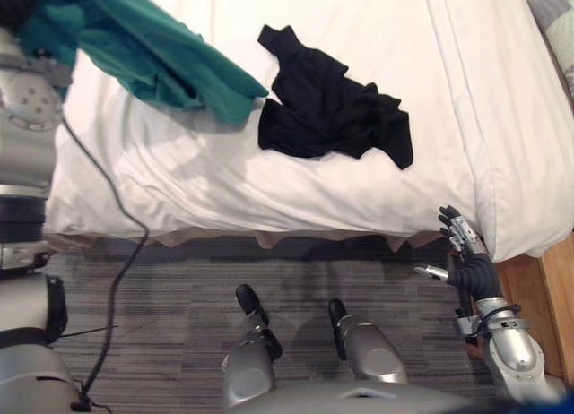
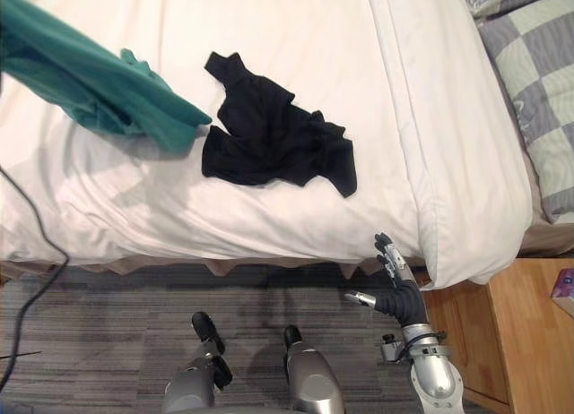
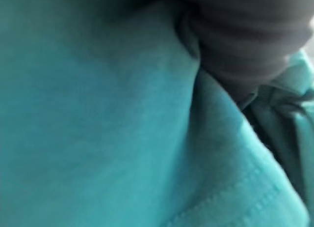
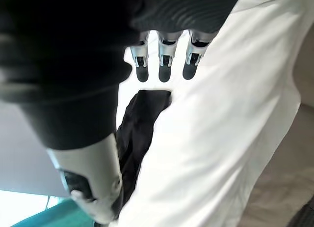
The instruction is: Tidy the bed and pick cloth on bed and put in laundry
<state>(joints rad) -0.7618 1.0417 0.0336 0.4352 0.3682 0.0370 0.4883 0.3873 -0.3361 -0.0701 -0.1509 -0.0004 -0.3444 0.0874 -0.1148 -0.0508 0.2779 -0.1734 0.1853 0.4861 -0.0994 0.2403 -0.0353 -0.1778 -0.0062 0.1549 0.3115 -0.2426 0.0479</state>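
A teal cloth [image 1: 152, 51] hangs lifted over the far left part of the white bed [image 1: 359, 29] and casts a shadow on the duvet. It trails from my left hand [image 3: 245, 35], whose dark cover is pressed into the teal fabric in the left wrist view. A crumpled black cloth [image 1: 332, 109] lies flat on the middle of the bed, just right of the teal one. My right hand [image 1: 462, 253] is open, low by the bed's near right corner, holding nothing. The right wrist view shows its straight fingers [image 4: 164, 65] pointing toward the black cloth [image 4: 137, 133].
A checked pillow [image 2: 538, 91] lies at the bed's far right. A wooden nightstand [image 2: 529, 342] stands right of my right arm. Grey striped carpet [image 1: 179, 280] runs along the bed's near edge.
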